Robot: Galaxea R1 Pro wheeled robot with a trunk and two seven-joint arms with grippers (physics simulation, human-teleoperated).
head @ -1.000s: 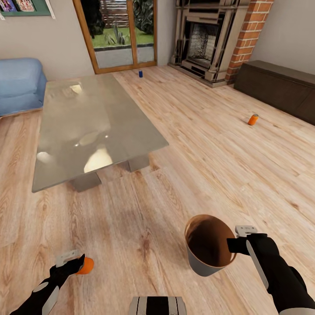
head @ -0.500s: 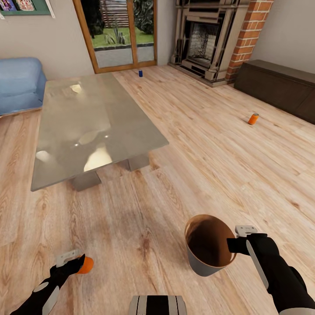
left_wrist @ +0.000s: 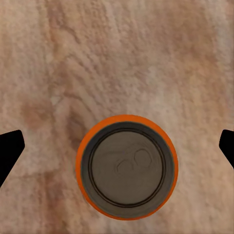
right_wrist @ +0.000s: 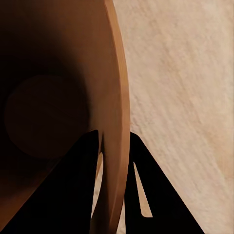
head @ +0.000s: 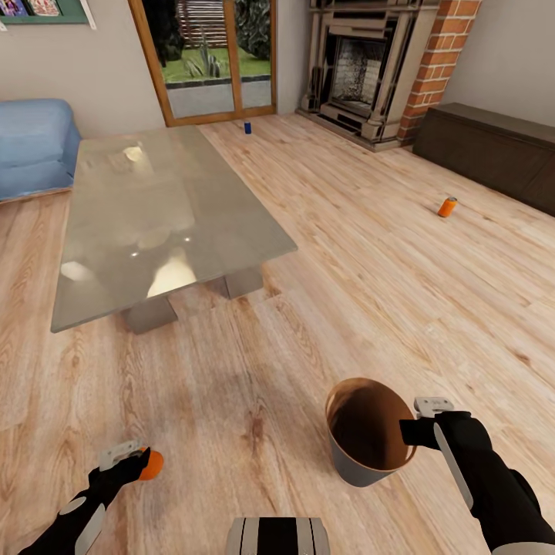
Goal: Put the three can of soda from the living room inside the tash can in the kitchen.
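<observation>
Soda cans, three of them, spread over the light wood plank floor (head: 370, 293) of the living room. Near orange can (head: 152, 463), a small orange metal cylinder, low at the left of the head view, right at the tip of the black left gripper (head: 132, 465). Seen end-on in the left wrist view (left_wrist: 126, 167), grey lid and pull tab facing the camera, between the two black fingertips (left_wrist: 9, 151) of the left gripper (left_wrist: 118, 151); jaws spread wide, clear floor on both sides of the can, no contact.

Far orange can (head: 446, 207), same kind, standing on the planks well off to the right, near the long dark brown cabinet (head: 493, 154). Blue can (head: 247, 129), small and upright, far back in front of the wood-framed glass door (head: 216, 58).

Round tapered trash can (head: 351, 466), light grey outside and glossy copper-brown inside, low at the right of the head view, mouth up and tilted a little. Held by its rim in the black right gripper (head: 408, 430): in the right wrist view, one finger inside the copper wall (right_wrist: 114, 73), the other outside, right gripper (right_wrist: 114, 161) pinched tight on that wall.

Low glossy-topped grey table (head: 169, 216) to the left of centre, blue sofa (head: 35, 146) behind it, grey fireplace (head: 362, 69) with its red brick column (head: 439, 62) at the back right.
</observation>
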